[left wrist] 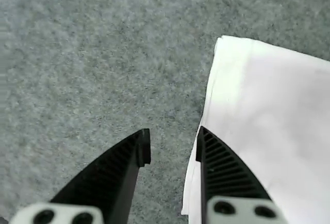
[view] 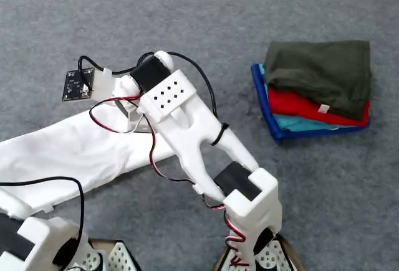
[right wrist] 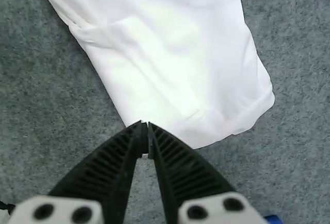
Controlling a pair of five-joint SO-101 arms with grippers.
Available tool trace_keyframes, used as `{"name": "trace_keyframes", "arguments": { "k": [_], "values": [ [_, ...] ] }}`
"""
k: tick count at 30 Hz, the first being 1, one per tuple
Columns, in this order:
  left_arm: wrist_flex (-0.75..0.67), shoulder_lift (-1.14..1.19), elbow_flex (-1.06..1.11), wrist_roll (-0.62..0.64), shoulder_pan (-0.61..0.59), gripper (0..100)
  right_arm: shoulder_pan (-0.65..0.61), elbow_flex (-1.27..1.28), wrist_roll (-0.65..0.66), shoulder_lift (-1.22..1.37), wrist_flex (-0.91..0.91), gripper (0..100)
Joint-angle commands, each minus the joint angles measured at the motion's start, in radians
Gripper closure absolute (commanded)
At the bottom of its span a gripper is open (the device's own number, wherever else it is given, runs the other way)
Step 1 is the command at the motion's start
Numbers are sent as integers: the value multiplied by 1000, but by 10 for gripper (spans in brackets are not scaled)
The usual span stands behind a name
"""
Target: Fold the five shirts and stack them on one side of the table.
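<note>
A white shirt (view: 81, 146) lies flat on the grey table (view: 206, 22) at the left, folded into a long strip. My right gripper (view: 129, 116) is over its right end. In the right wrist view the right gripper (right wrist: 145, 127) is shut, its tips right at the hem of the white shirt (right wrist: 165, 54); I cannot tell whether cloth is pinched. My left gripper (left wrist: 172, 144) is open low over the table, and one finger (left wrist: 206, 157) overlaps the edge of the white shirt (left wrist: 268, 131). A stack of folded shirts (view: 318, 87) sits at the right, dark green on top.
The right arm (view: 193, 134) stretches diagonally across the table's middle from its base (view: 252, 221) at the front. The left arm's base (view: 37, 240) is at the front left corner. Bare grey table lies between the white shirt and the stack.
</note>
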Motion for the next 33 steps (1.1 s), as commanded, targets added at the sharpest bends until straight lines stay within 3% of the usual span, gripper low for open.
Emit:
{"name": "trace_keyframes", "arguments": {
  "k": [1,7,33],
  "values": [
    [-18,-28,43,6,21,843,-4,-41,-5,-76,-14,996],
    [-18,-31,143,6,95,840,-4,-38,-3,-76,-14,996],
    [-219,-24,267,-44,77,839,-4,59,-3,-84,-86,996]
  ]
}}
